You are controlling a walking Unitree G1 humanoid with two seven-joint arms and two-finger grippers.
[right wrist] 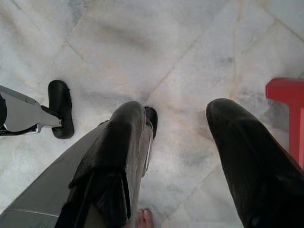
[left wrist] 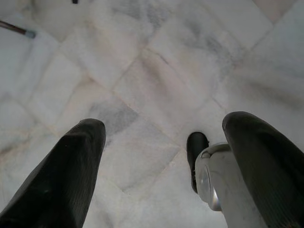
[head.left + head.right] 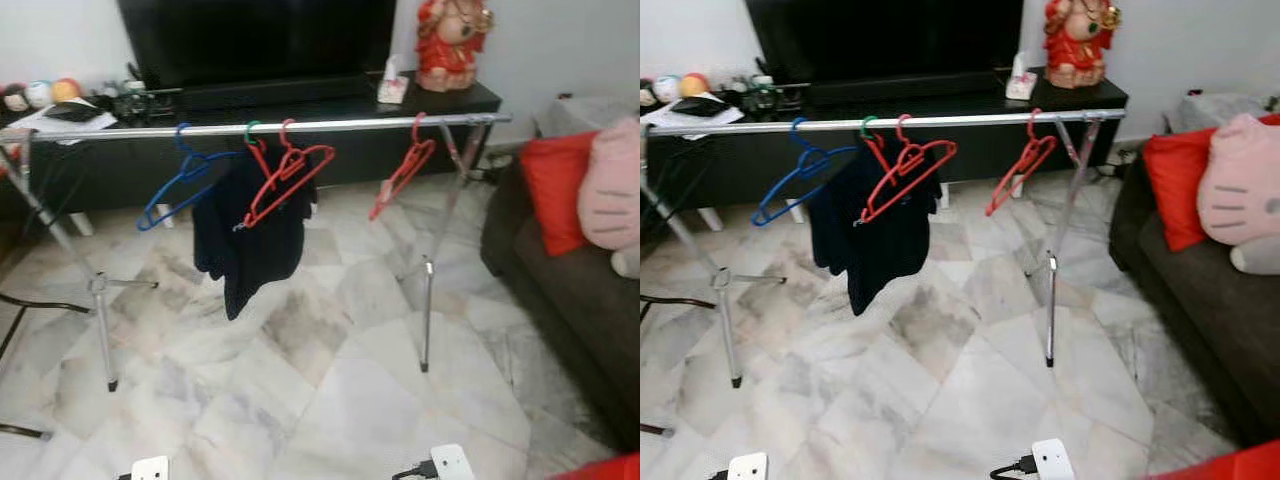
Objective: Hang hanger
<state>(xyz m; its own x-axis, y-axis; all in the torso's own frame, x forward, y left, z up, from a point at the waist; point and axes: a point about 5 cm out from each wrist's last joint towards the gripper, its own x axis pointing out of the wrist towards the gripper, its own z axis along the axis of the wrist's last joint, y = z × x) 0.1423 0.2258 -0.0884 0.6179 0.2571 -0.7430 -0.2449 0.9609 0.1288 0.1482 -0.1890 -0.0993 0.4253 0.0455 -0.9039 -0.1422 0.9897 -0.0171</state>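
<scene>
clothes rack (image 3: 330, 126) stands across the marble floor (image 3: 330, 400) in front of the tv unit (image 3: 440, 103). on its rail: blue hanger (image 3: 183, 180) toward the robot's left, green hanger (image 3: 252, 133) w/ a dark garment (image 3: 250, 235) on it, red hanger (image 3: 288, 172) just beside and overlapping the cloth, and another red hanger (image 3: 403, 173) near the right-end leg, hanging tilted. sofa w/ red cushion (image 3: 556, 190) off to the right.

both arms hang low, pointing at floor. left gripper (image 2: 164, 156) fingers spread wide, nothing between them, just tile. right gripper (image 1: 175, 137) same, wide apart and empty; a red object's corner (image 1: 287, 102) sits beside it, can't tell what it is.

judgement: no hanger in hand, so either job's done or one still needs fetching. risks from here: robot stands close to the rack, so walking fwd could clip the splayed legs (image 3: 426, 310) and shake it; tilted hangers could slide or drop off the rail. reaching up between crowded hooks might snag the garment & drag it off
</scene>
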